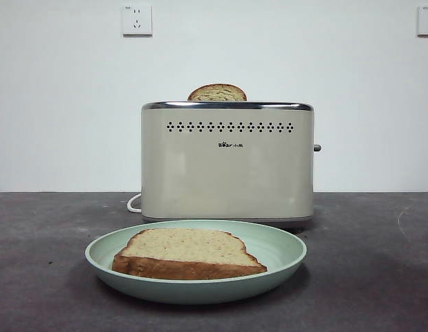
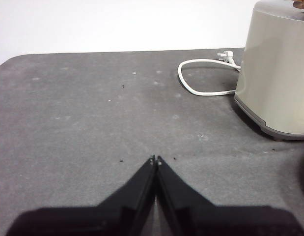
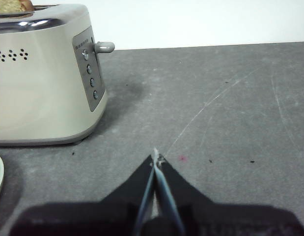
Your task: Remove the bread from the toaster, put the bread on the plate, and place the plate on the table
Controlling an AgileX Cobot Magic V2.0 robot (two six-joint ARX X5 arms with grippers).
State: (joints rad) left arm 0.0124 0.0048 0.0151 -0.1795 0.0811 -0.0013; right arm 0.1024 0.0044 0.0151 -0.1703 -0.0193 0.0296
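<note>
The dark grey worktop point(image 1: 379, 277) carried the cream toaster point(image 1: 227, 162) at twelve o'clock and the mint-green plate point(image 1: 283, 252) just in front at six o'clock. A white cord point(image 2: 201, 78) lay looped beside the toaster, at nine o'clock.

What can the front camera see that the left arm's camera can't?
Only the front view shows the thick tan bread slice with dark crust lying on the round mint-green plate, a second paler slice poking from the toaster, and white wall sockets.

Only the left wrist view shows the left gripper, jaws shut over bare table, and the cord's plug.

Both show the boxy cream toaster, its white cord and the dark grey table.
</note>
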